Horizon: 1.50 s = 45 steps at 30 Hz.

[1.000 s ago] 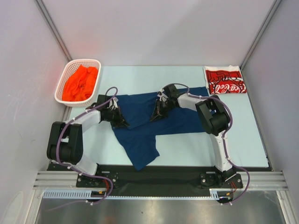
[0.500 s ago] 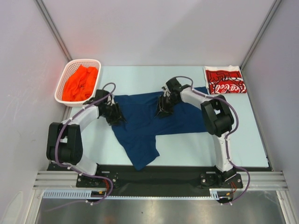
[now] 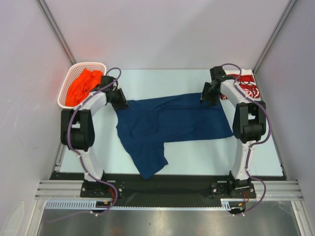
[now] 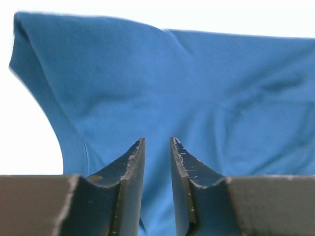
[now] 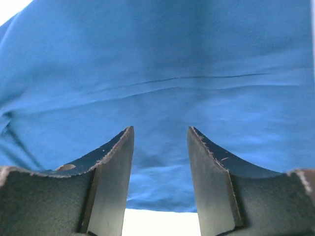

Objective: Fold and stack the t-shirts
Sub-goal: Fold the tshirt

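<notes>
The navy t-shirt (image 3: 167,123) lies crosswise on the desk (image 3: 157,81), its far edge running between my tools. The left tool (image 3: 120,102) is nearly pressed together, and I cannot tell if it pinches cloth. The right tool (image 3: 205,97) is spread at the opposite corner.

Reckoning from the table's middle, the white basket (image 3: 75,70) blocks 10 o'clock, just beside my left arm (image 3: 93,104). At 2 o'clock the folded red shirt (image 3: 248,91) sits partly hidden behind my right arm (image 3: 251,123). The navy shirt (image 3: 167,120) covers the centre. I see bare table (image 3: 246,152) at 4 and 8 o'clock, plus a strip along 12.
</notes>
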### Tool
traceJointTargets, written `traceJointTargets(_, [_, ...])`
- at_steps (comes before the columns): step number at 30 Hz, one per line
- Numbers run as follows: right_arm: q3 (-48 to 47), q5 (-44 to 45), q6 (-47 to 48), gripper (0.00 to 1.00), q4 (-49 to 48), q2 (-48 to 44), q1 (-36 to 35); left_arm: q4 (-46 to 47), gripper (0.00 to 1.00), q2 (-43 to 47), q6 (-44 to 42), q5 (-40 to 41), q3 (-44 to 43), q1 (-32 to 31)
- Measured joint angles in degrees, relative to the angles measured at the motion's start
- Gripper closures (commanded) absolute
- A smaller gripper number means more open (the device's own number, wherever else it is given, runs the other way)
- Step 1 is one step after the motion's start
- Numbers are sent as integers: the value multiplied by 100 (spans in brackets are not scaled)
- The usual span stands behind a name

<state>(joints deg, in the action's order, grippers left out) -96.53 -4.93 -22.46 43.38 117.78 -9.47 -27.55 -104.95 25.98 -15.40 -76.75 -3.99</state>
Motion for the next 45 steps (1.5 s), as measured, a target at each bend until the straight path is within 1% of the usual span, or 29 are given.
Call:
traceJointTargets(4, [-258,496,26,47,212,-9,306,-2,76,-857,103,142,-363,4])
traceJointTargets(6, [-219,632,26,47,229,-61,457,-44,76,-1228,111,249,-527,11])
traceJointTargets(12, [157,822,52,47,363,-367,944,-407,74,-1709,142,289,-1244,125])
traceJointTargets(18, [870,852,-28,47,476,-874,1029,-1134,74,-2315,-59,0,-2243,264])
traceJointTargets(20, [1331,769,-87,47,503,-1198,1126,-1276,71,-2448,-129,-87,-2483,354])
traceJointTargets(21, [1502,745,-111,47,562,-1335,1180,-1307,66,-2481,-175,-98,-2551,407])
traceJointTargets(24, [2100,686,-201,47,675,-1849,1377,-1357,58,-2494,-339,76,-2680,581])
traceJointTargets(28, [2717,634,-308,49,758,-2474,1513,-1414,52,-2426,-428,177,-2688,802])
traceJointTargets(31, [3154,461,-356,50,695,-2756,1589,-1462,52,-2118,-463,236,-2494,767])
traceJointTargets(33, [3401,339,-378,52,621,-2793,1665,-1482,50,-1650,-466,258,-2177,662])
traceJointTargets(35, [3685,195,-398,53,468,-2791,1738,-1458,50,-1025,-461,260,-1727,496])
traceJointTargets(37, [3882,92,-426,54,358,-2791,1784,-1368,51,-131,-457,173,-1102,212])
traceJointTargets(40, [4063,-52,-468,55,136,-2769,1788,-1335,54,970,-446,70,-404,-234])
traceJointTargets(42, [4155,-111,-472,57,-72,-2747,1781,-1204,55,1587,-446,-4,87,-531])
traceJointTargets(45, [4232,-166,-452,60,-337,-2677,1784,-1237,55,2273,-448,9,848,-807])
